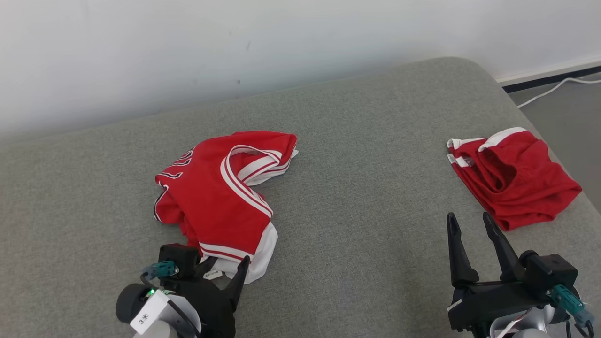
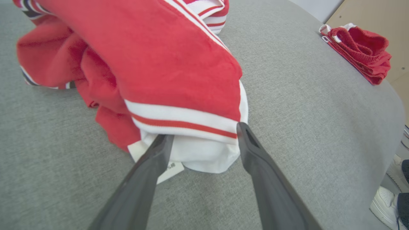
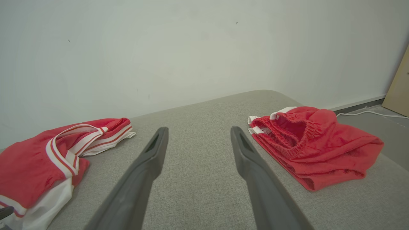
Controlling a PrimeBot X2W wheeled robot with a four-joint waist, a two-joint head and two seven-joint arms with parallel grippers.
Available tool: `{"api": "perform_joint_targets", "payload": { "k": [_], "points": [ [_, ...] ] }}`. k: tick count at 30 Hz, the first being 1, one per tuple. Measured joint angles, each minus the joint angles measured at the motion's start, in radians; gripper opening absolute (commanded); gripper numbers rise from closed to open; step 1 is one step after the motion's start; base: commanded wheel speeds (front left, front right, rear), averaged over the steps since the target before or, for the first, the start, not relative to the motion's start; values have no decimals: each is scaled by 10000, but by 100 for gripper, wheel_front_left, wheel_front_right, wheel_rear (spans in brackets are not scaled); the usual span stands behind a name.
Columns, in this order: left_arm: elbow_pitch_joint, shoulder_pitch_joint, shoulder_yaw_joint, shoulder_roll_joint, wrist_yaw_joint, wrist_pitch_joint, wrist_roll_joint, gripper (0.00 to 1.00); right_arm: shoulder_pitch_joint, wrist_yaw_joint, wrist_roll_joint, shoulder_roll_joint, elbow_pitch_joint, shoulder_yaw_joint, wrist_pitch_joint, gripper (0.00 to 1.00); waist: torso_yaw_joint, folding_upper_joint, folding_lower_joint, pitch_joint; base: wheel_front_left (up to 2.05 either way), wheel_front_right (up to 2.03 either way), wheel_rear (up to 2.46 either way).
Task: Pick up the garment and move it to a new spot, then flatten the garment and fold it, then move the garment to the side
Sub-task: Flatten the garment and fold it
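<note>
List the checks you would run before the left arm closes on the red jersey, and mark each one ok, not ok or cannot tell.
1. Left jaws open: ok, spread wide.
2. Left jaws at the red jersey: ok, the tips stand either side of its white hem.
3. Enough cloth between the tips to grip: cannot tell, the hem reaches only the tips.
4. One layer to be caught: cannot tell, the jersey lies bunched.
5. Right jaws open and holding nothing: ok, over bare grey cushion.
6. Red shorts apart from the jersey: ok, lying off to the right.
</note>
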Motion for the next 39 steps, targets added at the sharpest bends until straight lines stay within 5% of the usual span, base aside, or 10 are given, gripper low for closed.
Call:
{"api": "perform_joint_targets", "payload": {
  "k": [14,22,25,30,32,33,39],
  "points": [
    [357,-96,253,130,347,-104,221,100,25,-13,19,-21,-19,-165,-148,100,279,0,0,230,0,0,0],
    [631,-304,303,178,140,-194,151,100,-53,-2,17,4,36,77,-176,100,519,0,0,255,0,0,0],
    [688,-337,293,100,-17,-198,102,79,-174,2,15,2,73,146,-171,100,469,0,-1,273,0,0,0],
    [792,-569,102,-113,-211,-242,-69,77,-189,0,15,-17,102,40,-178,100,340,-1,0,315,0,0,0],
    [794,-697,58,-259,-291,-307,-165,40,-190,0,15,-25,130,25,-178,100,315,0,0,322,0,0,0],
    [792,-729,44,-280,-291,-360,-165,0,-190,0,15,-23,159,29,-180,100,305,0,0,321,0,0,0],
    [591,-922,61,-282,-380,-734,-201,0,-182,-12,15,-38,251,-84,-194,100,337,0,-1,254,0,0,0]
  ]
}}
